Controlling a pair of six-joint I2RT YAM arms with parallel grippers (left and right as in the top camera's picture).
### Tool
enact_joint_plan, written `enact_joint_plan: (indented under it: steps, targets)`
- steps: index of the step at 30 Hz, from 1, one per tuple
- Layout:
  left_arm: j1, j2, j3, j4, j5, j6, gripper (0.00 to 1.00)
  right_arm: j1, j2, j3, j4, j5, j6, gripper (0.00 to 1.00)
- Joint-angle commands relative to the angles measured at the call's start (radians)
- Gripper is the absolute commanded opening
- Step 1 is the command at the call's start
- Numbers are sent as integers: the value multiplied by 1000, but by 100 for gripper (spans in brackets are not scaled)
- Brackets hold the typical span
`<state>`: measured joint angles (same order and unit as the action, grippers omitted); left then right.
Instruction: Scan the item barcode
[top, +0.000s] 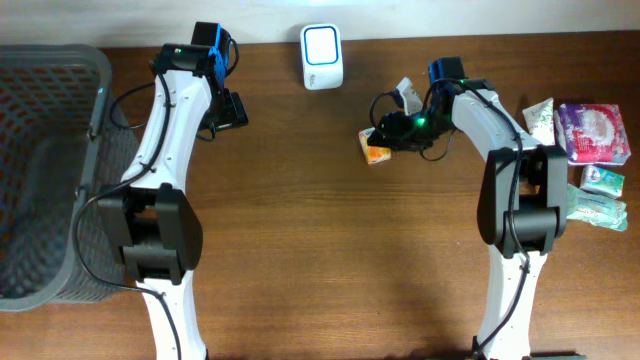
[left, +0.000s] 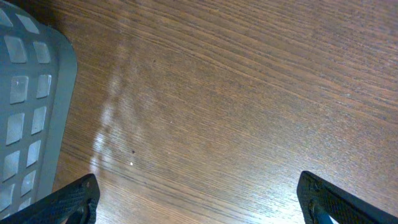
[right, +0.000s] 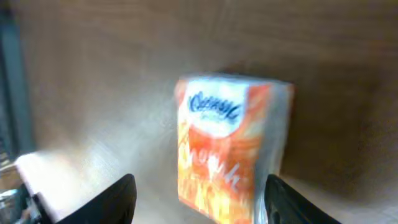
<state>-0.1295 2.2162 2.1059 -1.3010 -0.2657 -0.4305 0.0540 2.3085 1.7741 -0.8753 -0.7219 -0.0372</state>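
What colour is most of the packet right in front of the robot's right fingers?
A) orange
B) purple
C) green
A: in the right wrist view, the packet framed by the right gripper is orange with a small blue logo.

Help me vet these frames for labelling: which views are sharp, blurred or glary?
Overhead: sharp, evenly lit, soft shadows on the table. Left wrist: crisp wood grain, a pale glare streak beside the basket. Right wrist: blurred throughout; the orange tissue pack is smeared, its logo barely readable.
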Motion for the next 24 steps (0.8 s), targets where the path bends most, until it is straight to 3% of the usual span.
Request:
enact_joint_plan:
  steps: [1, 6, 7, 10, 13, 15, 20, 24]
  targets:
    - [-3, -4, 17, -1, -7, -2, 99, 3, -42, -8, -74, -69, -8, 60]
    - [-3, -4, 17, -1, -7, -2, 99, 100, -154, -8, -139, -68, -7, 61]
    - [-3, -4, 17, -1, -7, -2, 99, 122, -175, -8, -137, -56, 3, 64]
    - [-3, -4, 17, -1, -7, -2, 99, 135, -204, -7, -95, 123, 149, 66]
    - [-3, -4, 17, -1, -7, -2, 99, 107, -204, -7, -55, 133, 150, 88]
    - [-3, -4, 17, -1, -7, -2, 99, 82, -204, -7, -22, 135, 150, 96]
    - [-3, -4, 17, -1, -7, -2, 99, 57, -201, -7, 21, 359, 150, 99]
    - [-3, -4, 17, -1, -7, -2, 99, 56, -200, -7, 47, 378, 150, 99]
